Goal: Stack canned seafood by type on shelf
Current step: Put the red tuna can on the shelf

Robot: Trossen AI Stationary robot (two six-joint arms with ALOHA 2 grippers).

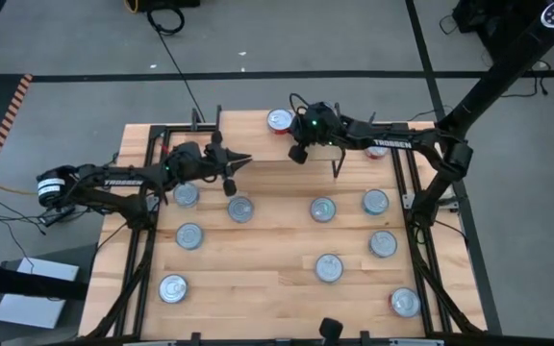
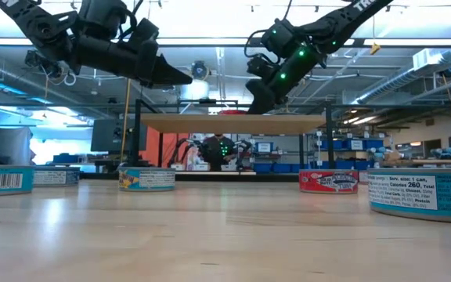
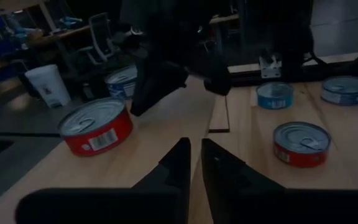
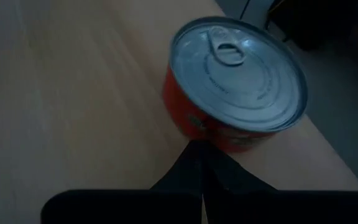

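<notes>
High view: both arms crowd the shelf (image 1: 258, 136). The right gripper (image 1: 297, 151) hangs over its middle, just beside the one red tin (image 1: 279, 120) at the shelf's far edge. The left gripper (image 1: 237, 173) is at the shelf's near edge, so a careless reach could make the arms collide. All but one of the other tins (image 1: 323, 209) lie on the tabletop in front of the shelf, and their side labels are hidden from above.

Low view: the shelf shows edge-on, so the red tin is a mere sliver.

Left wrist view: the fingers (image 3: 179, 163) stand narrow, with nothing between them.

Right wrist view: the fingers (image 4: 194, 163) are closed and empty, nearly touching the tin. A nudge could slide it off the shelf's edge. Whether they actually touch is unclear.
</notes>
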